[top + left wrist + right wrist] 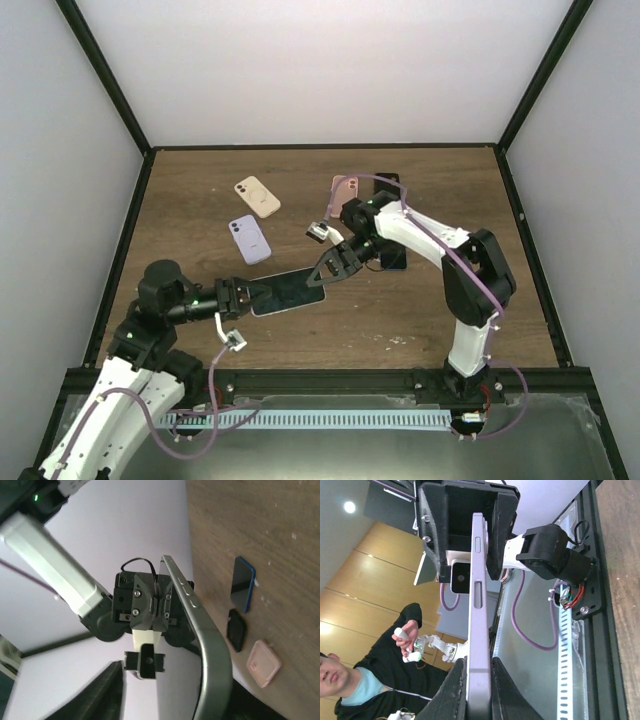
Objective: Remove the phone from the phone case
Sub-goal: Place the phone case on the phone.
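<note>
The phone (288, 290) hangs high above the middle of the wooden surface (400, 325), carried between the 2 arms with its dark screen facing up in the top view. Its long axis runs from about 8 o'clock to 2 o'clock.

The right fingers (325, 272) are at the 2 o'clock end, pressed tight against both faces of the phone. The right wrist view shows them flanking its lilac edge, with the side buttons in plain sight. The left fingers (248, 292) sit around the 8 o'clock end and stand apart. In the right wrist view 1 of them lies close to the phone and a gap shows beside the other, so they straddle it rather than pinch it. Whether a case is on the phone I cannot tell.

4 or more other pieces lie flat on the surface. A cream phone (257, 197) rests back up toward 11 o'clock from the held one. A lilac phone (249, 239) lies just at its 6 o'clock side, also back up. A pink case (344, 187) is at about 1 o'clock, partly under the right arm. In the left wrist view a small black piece (236, 629) lies between that pink case and a blue-rimmed phone (242, 584).

Past the near edge, the right wrist view catches a person in a dark top (385, 650).
</note>
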`<state>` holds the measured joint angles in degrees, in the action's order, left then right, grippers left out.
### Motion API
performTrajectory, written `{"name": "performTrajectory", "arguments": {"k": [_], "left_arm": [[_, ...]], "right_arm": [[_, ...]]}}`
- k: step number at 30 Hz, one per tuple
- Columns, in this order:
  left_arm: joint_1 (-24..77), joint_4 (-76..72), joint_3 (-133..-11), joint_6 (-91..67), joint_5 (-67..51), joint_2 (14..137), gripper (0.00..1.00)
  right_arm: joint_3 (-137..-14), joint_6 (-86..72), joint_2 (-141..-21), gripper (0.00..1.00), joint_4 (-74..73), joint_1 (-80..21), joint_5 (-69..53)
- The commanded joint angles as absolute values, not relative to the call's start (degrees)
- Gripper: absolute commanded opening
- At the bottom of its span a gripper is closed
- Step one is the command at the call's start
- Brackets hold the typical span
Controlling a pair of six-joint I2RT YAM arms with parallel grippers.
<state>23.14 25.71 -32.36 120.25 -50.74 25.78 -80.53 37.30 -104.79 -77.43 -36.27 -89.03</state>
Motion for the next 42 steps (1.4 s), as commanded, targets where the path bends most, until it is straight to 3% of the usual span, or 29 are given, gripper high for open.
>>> {"name": "performTrajectory", "arguments": {"k": [1,4,8,10,19,22,27,31,35,42], "left_arm": [[22.9,19.0,-30.9,136.9,-47.0,25.8,0.51],[22.9,14.8,-29.9,131.5,-43.0,26.6,0.72],[22.9,8.5,-29.3,120.1,-35.3,28.9,0.91],[22.9,7.0,-30.0,113.8,-31.1,30.9,0.94],[22.9,12.3,-43.0,82.0,-19.6,43.2,0.95],[22.9,16.4,-48.2,74.5,-18.8,47.2,0.94],[22.6,21.9,-55.5,57.9,-17.5,52.5,0.93],[20.5,27.1,-63.0,38.5,-21.0,56.8,0.93],[14.6,24.8,-65.9,13.7,-34.5,59.2,0.93],[9.7,0.6,-61.2,-28.8,-47.4,63.2,0.89]], "right_arm": [[-84.0,38.9,-105.3,0.01,-76.1,-33.3,-92.1],[-87.0,38.6,-105.3,0.01,-76.1,-29.0,-93.8],[-93.3,37.9,-106.5,0.01,-76.1,-24.0,-96.4],[-96.0,37.3,-107.3,0.01,-75.9,-21.8,-98.4],[-108.2,30.9,-111.1,0.01,-74.6,-17.0,-101.1],[-106.5,11.2,-109.5,0.01,-58.8,-16.9,-96.4],[-84.3,-23.2,-94.7,0.01,-13.0,-15.3,-84.4],[-84.0,-21.5,-93.8,0.01,-10.8,-14.4,-77.9],[-76.0,-31.5,-90.8,0.01,9.3,-14.4,-69.7],[-69.5,-48.7,-91.7,0.01,35.0,-14.4,-60.0]]}}
